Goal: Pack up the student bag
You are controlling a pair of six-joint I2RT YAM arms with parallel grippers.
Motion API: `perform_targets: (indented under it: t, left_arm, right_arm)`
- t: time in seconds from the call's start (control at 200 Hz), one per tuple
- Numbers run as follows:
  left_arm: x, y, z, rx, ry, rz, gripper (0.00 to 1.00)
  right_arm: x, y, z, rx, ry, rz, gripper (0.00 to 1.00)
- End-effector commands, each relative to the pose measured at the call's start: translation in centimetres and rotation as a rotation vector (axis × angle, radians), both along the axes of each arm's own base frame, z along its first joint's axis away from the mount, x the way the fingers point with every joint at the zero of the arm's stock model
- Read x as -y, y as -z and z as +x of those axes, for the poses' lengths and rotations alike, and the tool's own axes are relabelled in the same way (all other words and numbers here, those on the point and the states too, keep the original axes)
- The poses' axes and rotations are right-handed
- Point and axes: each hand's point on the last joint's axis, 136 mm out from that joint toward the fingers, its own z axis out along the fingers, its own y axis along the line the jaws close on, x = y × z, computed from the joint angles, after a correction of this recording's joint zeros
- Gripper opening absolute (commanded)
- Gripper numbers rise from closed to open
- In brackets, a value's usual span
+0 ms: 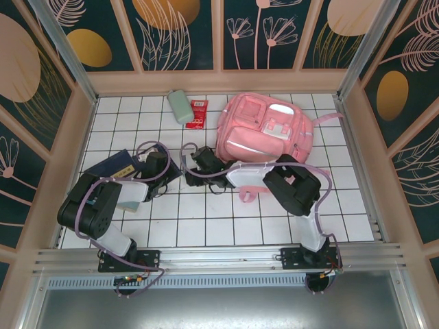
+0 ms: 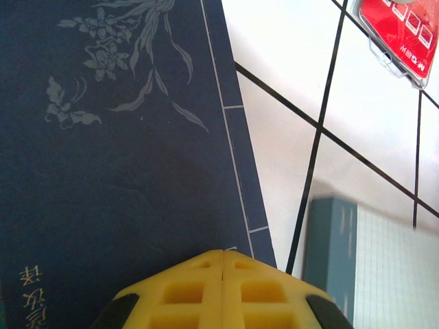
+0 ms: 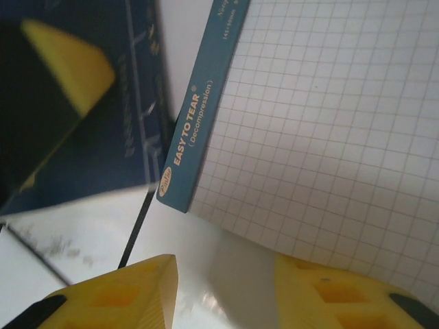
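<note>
The student bag [image 1: 267, 133], a large pink backpack, lies flat at the back right of the tiled table. My left gripper [image 1: 163, 159] [image 2: 224, 255] is shut with nothing in it, its tips over a dark blue book [image 2: 116, 151] [image 1: 115, 164] with a pale flower drawing. To the right of that book lies a grid-paper pad with a teal spine [image 2: 370, 264] [image 3: 322, 123]. My right gripper [image 1: 191, 156] [image 3: 225, 267] reaches left from the bag and stands open over bare white table, its right finger [image 3: 343, 291] at the pad's near edge.
A red packet [image 1: 197, 114] [image 2: 405, 34] and a pale green case [image 1: 180, 106] lie at the back, left of the bag. A pink strap [image 1: 250, 192] trails toward the right arm. Patterned walls [image 1: 219, 34] close off the table's back and both sides.
</note>
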Motion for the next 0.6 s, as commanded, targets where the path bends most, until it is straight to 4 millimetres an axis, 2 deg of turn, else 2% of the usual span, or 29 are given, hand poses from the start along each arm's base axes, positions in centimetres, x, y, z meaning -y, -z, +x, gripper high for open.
perform_targets:
  t: [0.0, 0.14, 0.23, 0.255, 0.37, 0.41, 0.47, 0.596]
  left_arm:
    - [-1.7, 7.5, -8.8, -0.385, 0.067, 0.095, 0.05]
    - [-1.4, 7.3, -9.2, -0.378, 0.091, 0.086, 0.05]
    - [-0.6, 6.9, -9.5, -0.366, 0.124, 0.072, 0.03]
    - [-0.3, 6.8, -9.6, -0.363, 0.135, 0.070, 0.00]
    - [0.3, 6.0, -10.3, -0.343, 0.150, 0.061, 0.00]
    - [-0.2, 5.5, -10.4, -0.329, 0.126, 0.066, 0.05]
    - [-0.9, 4.5, -10.4, -0.306, 0.089, 0.079, 0.18]
    - [-3.0, 1.6, -9.9, -0.228, -0.024, 0.114, 0.25]
  right_arm:
    - [1.2, 0.8, 4.0, 0.030, 0.094, -0.019, 0.42]
    - [0.8, 0.2, 7.4, 0.065, 0.108, -0.023, 0.42]
    - [0.0, -0.4, 8.2, 0.073, 0.091, -0.014, 0.42]
    - [-0.2, -0.6, 8.1, 0.070, 0.083, -0.008, 0.42]
    - [-0.9, -1.7, 6.7, 0.055, 0.057, 0.048, 0.42]
    - [-1.0, -2.0, 6.0, 0.051, 0.050, 0.064, 0.43]
    - [-1.4, -2.4, 4.9, 0.048, 0.037, 0.091, 0.43]
    - [-2.2, -2.8, 3.0, 0.046, 0.014, 0.117, 0.46]
